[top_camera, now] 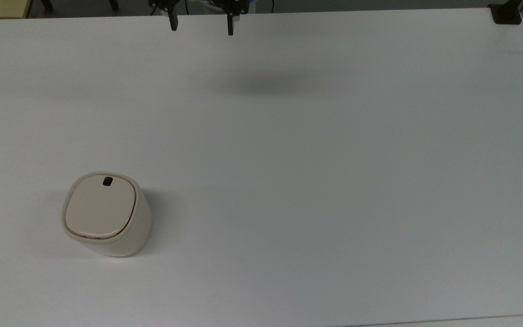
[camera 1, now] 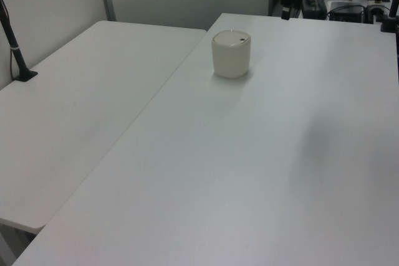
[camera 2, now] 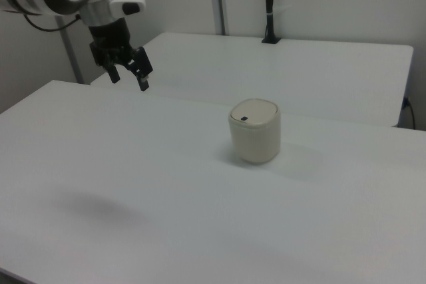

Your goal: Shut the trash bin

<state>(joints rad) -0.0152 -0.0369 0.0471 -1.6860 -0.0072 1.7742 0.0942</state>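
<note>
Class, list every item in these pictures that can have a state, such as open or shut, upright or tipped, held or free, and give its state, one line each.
Bin: upright on the table, free.
Lid: shut, flat on the bin.
End effector: open, empty, raised above the table's far edge in the top view, apart from the bin.

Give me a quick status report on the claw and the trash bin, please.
Claw open, raised, well away from bin. Trash bin upright, lid flat and shut. Table between them unobstructed.
</note>
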